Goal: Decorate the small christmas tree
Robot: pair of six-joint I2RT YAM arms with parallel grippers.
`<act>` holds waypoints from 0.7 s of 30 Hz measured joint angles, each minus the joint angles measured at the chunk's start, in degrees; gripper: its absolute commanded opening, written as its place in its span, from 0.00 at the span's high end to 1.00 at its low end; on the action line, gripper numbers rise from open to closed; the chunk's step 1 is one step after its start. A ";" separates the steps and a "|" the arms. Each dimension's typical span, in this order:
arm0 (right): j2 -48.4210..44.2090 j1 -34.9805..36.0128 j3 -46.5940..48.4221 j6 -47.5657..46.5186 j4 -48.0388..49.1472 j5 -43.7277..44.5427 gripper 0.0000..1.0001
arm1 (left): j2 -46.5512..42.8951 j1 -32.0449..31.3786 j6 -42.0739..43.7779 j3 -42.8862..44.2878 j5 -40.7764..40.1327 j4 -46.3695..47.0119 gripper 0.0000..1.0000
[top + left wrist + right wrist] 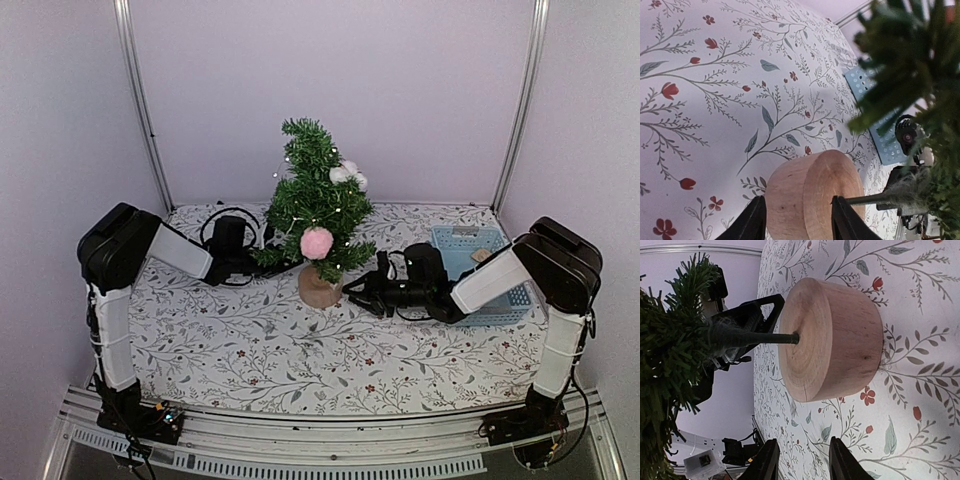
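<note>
The small christmas tree [315, 200] stands upright at mid-table on its round wooden base [318, 288]. A pink pom-pom [317, 243] hangs low on it and white ornaments [347, 174] sit near the top. My left gripper [797, 200] reaches in from the left under the branches. Its jaws stand apart, and the base [805, 190] lies just past the tips. My right gripper [358, 290] lies low on the table just right of the base. In the right wrist view the right gripper [803, 440] is open with only tablecloth between the fingers, short of the base [840, 340].
A light blue perforated basket [470, 255] sits at the back right behind my right arm, with a small tan item in it. The flowered tablecloth [300, 360] covers the table. A black cable loops behind my left wrist [225, 215]. Grey walls close in on three sides.
</note>
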 measured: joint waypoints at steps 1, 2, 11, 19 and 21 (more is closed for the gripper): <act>0.87 0.09 0.72 0.15 0.35 -0.02 0.64 | 0.39 -0.13 -0.02 0.31 0.00 0.02 0.55; 1.92 0.15 1.66 0.39 0.70 -0.02 0.65 | 0.76 -0.28 0.00 0.61 0.02 0.02 0.56; 7.37 0.24 6.49 1.70 1.29 0.13 0.73 | 1.81 -1.22 0.74 0.79 0.48 0.20 0.71; 8.66 0.22 7.26 1.68 1.75 0.70 0.76 | 0.46 -1.79 1.18 -3.37 0.48 2.34 0.76; 9.18 0.17 7.45 1.66 1.90 0.74 0.76 | -0.09 -2.01 1.18 -4.20 0.46 2.56 0.77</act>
